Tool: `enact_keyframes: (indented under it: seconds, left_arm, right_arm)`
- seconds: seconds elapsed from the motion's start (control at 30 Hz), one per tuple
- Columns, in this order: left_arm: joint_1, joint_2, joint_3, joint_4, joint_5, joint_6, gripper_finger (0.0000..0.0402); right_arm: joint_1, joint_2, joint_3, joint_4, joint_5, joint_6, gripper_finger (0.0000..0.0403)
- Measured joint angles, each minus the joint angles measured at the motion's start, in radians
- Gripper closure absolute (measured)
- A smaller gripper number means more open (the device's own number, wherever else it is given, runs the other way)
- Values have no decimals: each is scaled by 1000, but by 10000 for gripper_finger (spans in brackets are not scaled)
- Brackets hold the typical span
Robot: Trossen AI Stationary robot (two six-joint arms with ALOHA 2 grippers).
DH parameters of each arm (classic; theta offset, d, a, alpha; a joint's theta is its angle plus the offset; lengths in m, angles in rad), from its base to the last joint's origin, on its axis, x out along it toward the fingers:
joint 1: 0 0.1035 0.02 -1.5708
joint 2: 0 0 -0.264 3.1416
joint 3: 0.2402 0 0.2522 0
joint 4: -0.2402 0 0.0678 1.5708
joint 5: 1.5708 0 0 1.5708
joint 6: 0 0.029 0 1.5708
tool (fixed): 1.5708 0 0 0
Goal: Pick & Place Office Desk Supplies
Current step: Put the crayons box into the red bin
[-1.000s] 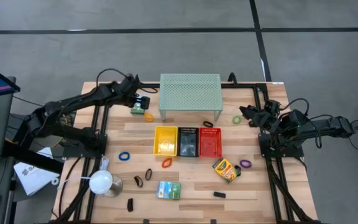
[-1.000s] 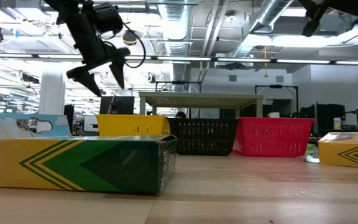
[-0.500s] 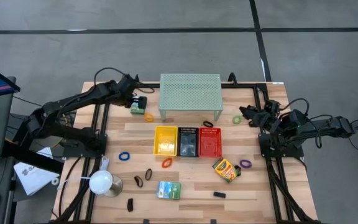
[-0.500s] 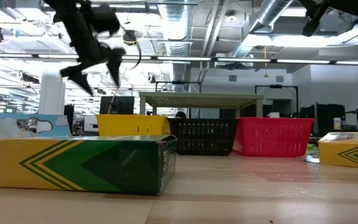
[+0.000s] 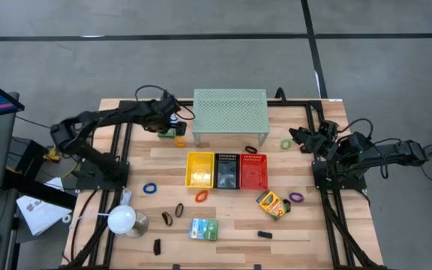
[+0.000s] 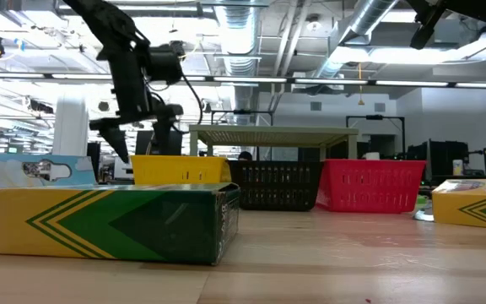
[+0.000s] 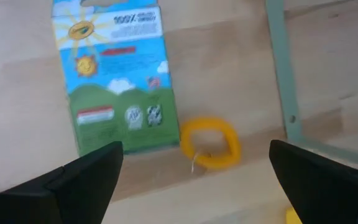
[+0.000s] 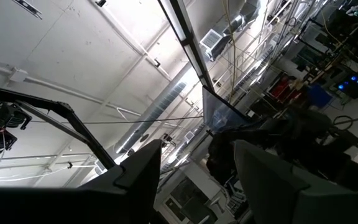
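At the bottom of the high view lie a green-white box (image 5: 203, 229), black clips (image 5: 157, 245) and a crayon box (image 5: 272, 204) at lower right. Mid-frame stand the yellow bin (image 5: 199, 170), black bin (image 5: 226, 171) and red bin (image 5: 253, 171). Upper left, the left gripper (image 5: 172, 126) hangs with fingers spread wide and empty above a second crayon box (image 7: 110, 74) and an orange ring (image 7: 209, 143), beside the mesh shelf (image 5: 229, 109). The right gripper (image 5: 300, 139) waits at right, slightly parted, holding nothing.

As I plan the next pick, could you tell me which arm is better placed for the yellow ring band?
Left: its open end effector hovers over the yellow ring band; the right end effector waits across the table.
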State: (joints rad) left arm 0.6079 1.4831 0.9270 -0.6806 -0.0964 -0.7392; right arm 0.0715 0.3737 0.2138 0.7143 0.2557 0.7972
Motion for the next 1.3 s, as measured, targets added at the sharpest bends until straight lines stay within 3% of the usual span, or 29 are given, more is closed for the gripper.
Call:
enact_keyframes:
  seconds: [0.2,0.7,1.3]
  left_arm:
    - [33,57,46,-21,-4,11,2]
    - [133,55,85,-61,-24,130,2]
    - [132,118,57,-35,-27,135,2]
  right_arm:
    - [0,0,0,0,0,1,202]
    - [0,0,0,0,-1,0,202]
    - [0,0,0,0,-1,-4,202]
